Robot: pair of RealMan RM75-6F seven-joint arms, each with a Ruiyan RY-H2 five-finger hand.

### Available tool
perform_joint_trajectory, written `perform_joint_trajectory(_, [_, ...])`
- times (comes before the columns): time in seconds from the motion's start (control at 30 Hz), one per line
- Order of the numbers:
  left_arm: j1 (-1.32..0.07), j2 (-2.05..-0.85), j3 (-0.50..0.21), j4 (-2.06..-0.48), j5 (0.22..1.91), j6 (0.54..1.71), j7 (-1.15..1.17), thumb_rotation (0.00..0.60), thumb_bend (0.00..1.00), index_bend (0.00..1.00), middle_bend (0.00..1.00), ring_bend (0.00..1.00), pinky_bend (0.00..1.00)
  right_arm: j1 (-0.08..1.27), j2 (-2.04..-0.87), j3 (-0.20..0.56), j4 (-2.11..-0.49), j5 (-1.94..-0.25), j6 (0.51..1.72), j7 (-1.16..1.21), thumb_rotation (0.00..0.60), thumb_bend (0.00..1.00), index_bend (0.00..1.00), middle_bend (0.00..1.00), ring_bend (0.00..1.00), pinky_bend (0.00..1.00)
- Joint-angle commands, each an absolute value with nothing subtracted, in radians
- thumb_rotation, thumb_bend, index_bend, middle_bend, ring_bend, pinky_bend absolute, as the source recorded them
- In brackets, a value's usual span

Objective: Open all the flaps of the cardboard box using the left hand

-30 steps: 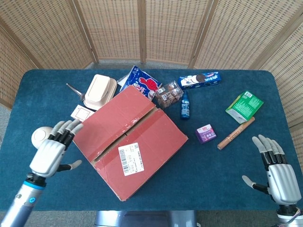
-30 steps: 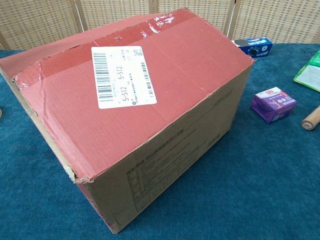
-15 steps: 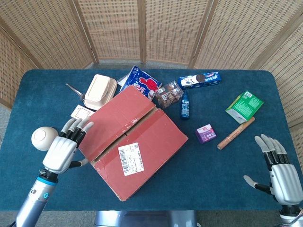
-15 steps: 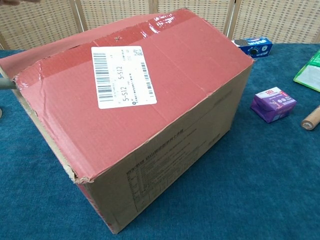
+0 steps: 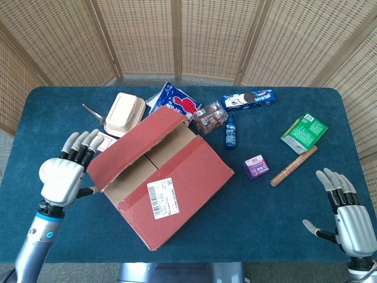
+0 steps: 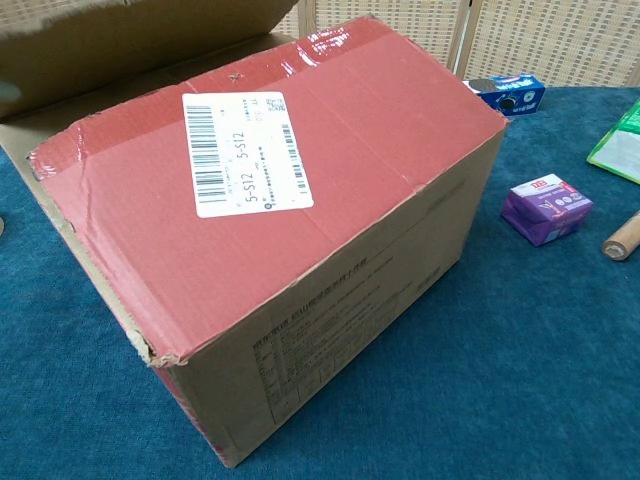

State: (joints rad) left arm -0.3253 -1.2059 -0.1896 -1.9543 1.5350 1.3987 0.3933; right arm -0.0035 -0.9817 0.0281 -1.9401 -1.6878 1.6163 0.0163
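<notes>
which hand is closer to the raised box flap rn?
Left. The left hand is right beside the raised flap of the cardboard box, at its outer edge. The right hand hangs open far off, near the table's opposite corner.

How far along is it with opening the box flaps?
One outer flap of the red-taped cardboard box is lifted, its brown underside showing. The left hand is beside its raised edge. The labelled flap lies flat, and the inner flaps look shut. The right hand rests idle.
</notes>
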Motion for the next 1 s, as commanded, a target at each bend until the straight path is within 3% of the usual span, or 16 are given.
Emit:
perform_joint_trajectory(0.03, [-0.319, -1.180, -0.207, -1.948, 1.524, 1.421, 0.373, 0.600, 0.29, 0.01, 0.00, 0.00, 0.01, -0.003, -0.982, 0.028, -1.940, -1.687, 1.616, 0.017, 0.600, 0.00, 0.00, 0.00, 0.00, 0.00])
perform_joint_trajectory(0.53, [-0.345, -1.092, -0.320, -1.748, 1.382, 1.430, 0.248, 0.600, 0.29, 0.01, 0.00, 0.00, 0.02, -0.001, -0.983, 0.024, -1.942, -1.686, 1.605, 0.011, 0.600, 0.00, 0.00, 0.00, 0.00, 0.00])
perform_joint_trajectory(0.83, [-0.412, -1.129, -0.338, -1.568, 1.290, 1.326, 0.197, 0.600, 0.29, 0.02, 0.00, 0.00, 0.02, -0.003, -0.984, 0.020, -1.946, -1.697, 1.609, 0.003, 0.600, 0.00, 0.00, 0.00, 0.00, 0.00])
perform_joint_trajectory(1.0, [-0.433, -1.147, -0.316, -1.589, 1.303, 1.285, 0.133, 0.600, 0.29, 0.02, 0.00, 0.00, 0.03, -0.002, -0.982, 0.021, -1.945, -1.694, 1.609, 0.011, 0.600, 0.00, 0.00, 0.00, 0.00, 0.00])
